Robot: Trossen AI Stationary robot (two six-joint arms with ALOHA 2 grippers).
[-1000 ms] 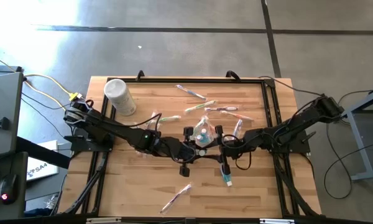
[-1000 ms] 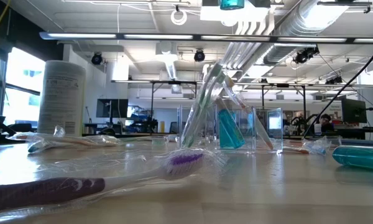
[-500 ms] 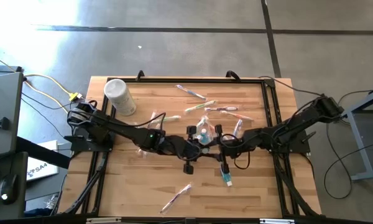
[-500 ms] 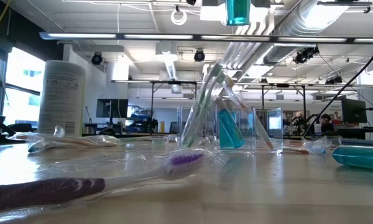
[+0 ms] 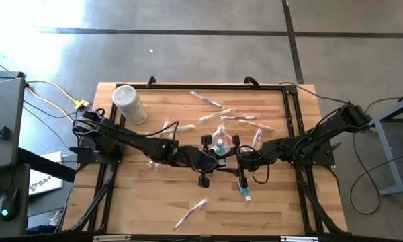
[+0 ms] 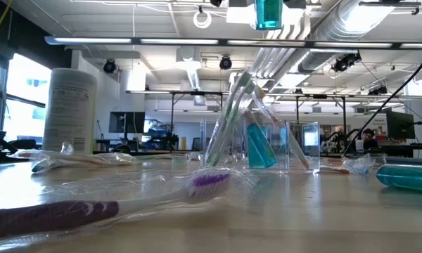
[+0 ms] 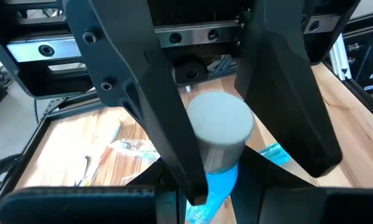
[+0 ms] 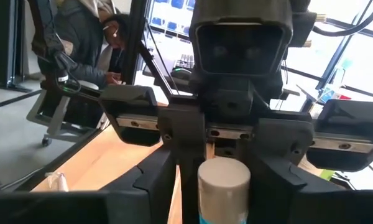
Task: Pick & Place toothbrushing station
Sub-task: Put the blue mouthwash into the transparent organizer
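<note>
A teal toothpaste tube with a white cap (image 7: 221,124) hangs cap up between my two grippers at the table's middle. Its lower end shows at the top of the low view (image 6: 269,13), above the clear holder (image 6: 288,144). The holder stands on the wood with toothbrushes (image 6: 228,116) leaning in it and a blue tube (image 6: 260,151) inside. In the high view the holder (image 5: 219,143) is mostly in the open, just behind the gripper fingers. My left gripper (image 5: 213,160) is shut on the hanging tube. My right gripper (image 5: 230,160) faces it, open, its fingers (image 7: 174,118) standing on either side of the cap. My left gripper pinches the tube just under its cap (image 7: 214,180) between its two fingers (image 8: 180,165). The fingers come from the table's left, slanting down. The tube hangs upright, cap on top, lifted clear above the holder.
A tall white tub (image 5: 129,104) stands at the far left. Several wrapped toothbrushes lie scattered on the wood (image 5: 218,115) (image 5: 190,214), one with purple bristles close to the low camera (image 6: 211,184). Another teal tube (image 5: 246,193) lies near the right gripper. A person sits beyond the table (image 8: 93,37).
The held tube has come down a little toward the holder in the low view, then stayed still. It remains upright.
</note>
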